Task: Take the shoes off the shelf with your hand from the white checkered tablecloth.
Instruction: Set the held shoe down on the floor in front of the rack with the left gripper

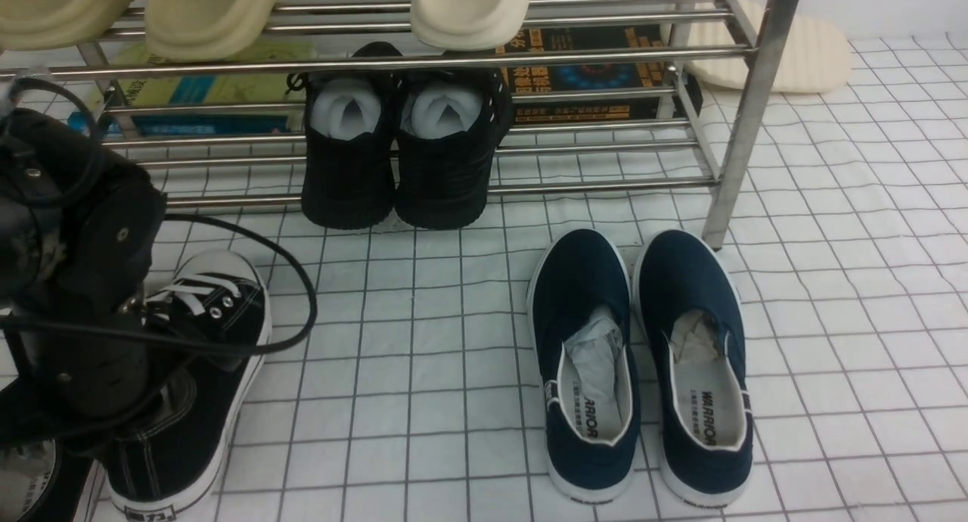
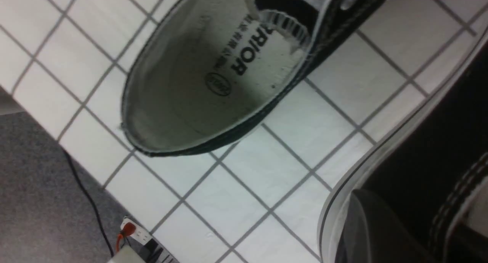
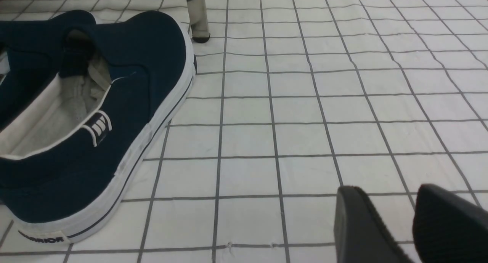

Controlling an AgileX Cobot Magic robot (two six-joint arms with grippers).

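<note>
Left hand (image 1: pixel 94 367) partly covers blk sneaker (image 1: pixel 215 401); navy slip-ons (image 1: pixel 582 287) nearby

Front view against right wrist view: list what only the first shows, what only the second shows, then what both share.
Only the front view: the shelf rods, the black paper-stuffed shoes on the lower tier, cream slippers above, and a black lace-up sneaker at the near left. Only the right wrist view: the right gripper, its two fingers standing apart. Both: a navy slip-on, the shelf leg beside its toe, and the white checkered tablecloth.
</note>
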